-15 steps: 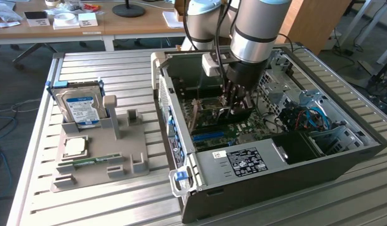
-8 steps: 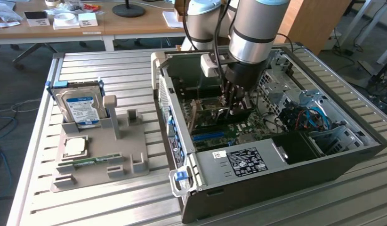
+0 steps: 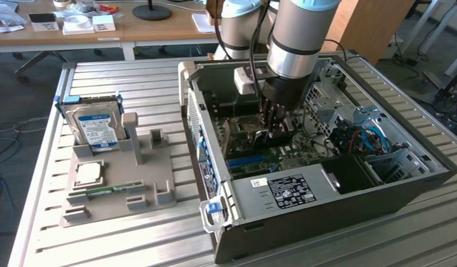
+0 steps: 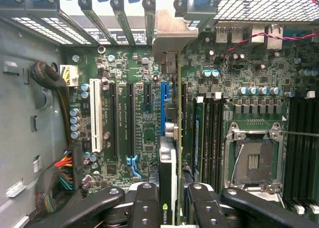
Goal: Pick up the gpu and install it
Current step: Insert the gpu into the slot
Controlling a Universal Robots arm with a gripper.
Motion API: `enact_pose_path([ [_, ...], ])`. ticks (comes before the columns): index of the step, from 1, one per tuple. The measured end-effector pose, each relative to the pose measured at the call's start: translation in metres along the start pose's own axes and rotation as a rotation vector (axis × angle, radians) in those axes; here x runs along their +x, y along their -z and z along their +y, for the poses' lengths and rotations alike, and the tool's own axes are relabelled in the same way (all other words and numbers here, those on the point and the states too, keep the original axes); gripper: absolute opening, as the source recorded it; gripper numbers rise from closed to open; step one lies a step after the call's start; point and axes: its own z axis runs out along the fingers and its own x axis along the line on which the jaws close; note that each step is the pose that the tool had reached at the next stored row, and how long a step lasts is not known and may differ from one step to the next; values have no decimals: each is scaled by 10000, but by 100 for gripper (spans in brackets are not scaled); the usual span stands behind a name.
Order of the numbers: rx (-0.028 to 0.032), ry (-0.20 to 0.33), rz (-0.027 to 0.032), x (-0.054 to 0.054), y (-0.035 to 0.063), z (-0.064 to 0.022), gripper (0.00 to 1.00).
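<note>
The gripper (image 4: 173, 198) has its two black metal fingers (image 4: 144, 208) drawn narrow, clamped on either side of the gpu (image 4: 168, 163), a thin dark flat card held edge-on between them. The card runs away from the jaws over the green motherboard (image 4: 144, 133), lying along the long blue slot (image 4: 163, 106); I cannot tell whether it is seated. Its greyish metal end bracket (image 4: 169, 31) reaches the rear slot openings. In the exterior view the arm stands inside the open dark computer case (image 3: 406, 189); on the exterior view's left, well apart, a blue-labelled silver hard drive (image 3: 95, 128) stands in a grey holder tray (image 3: 110, 206).
</note>
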Motion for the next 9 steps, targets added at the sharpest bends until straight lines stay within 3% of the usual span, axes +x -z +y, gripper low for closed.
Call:
enact_pose_path([
  [9, 0, 0, 0, 2, -40, 6, 27],
])
